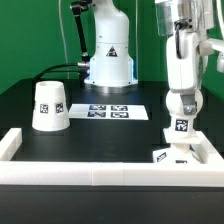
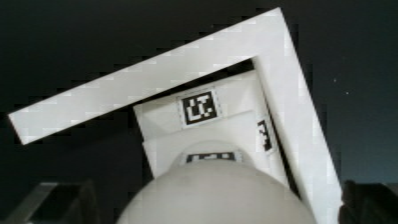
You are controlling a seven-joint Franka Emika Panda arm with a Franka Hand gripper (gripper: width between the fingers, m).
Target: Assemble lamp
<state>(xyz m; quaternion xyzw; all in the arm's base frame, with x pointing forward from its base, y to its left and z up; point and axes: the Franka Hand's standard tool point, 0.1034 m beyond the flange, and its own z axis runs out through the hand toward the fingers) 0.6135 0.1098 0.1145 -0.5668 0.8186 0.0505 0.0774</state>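
Note:
The flat square lamp base (image 2: pixel 222 125) lies in the corner of the white border rails, its tags showing. In the exterior view the base (image 1: pixel 164 155) sits at the front right corner. My gripper (image 1: pixel 181 145) hangs straight over it, open around the round white bulb (image 2: pixel 205 195), which fills the near part of the wrist view just above the base. The gripper (image 2: pixel 205 205) shows only dark finger edges on either side of the bulb. The cone-shaped shade (image 1: pixel 50 105) stands upright at the exterior view's left, far from the gripper.
The white border rails (image 1: pixel 100 170) run along the front and up both sides, and they meet in a corner (image 2: pixel 267 30) by the base. The marker board (image 1: pixel 110 112) lies mid-table. The arm's base (image 1: pixel 108 60) stands at the back.

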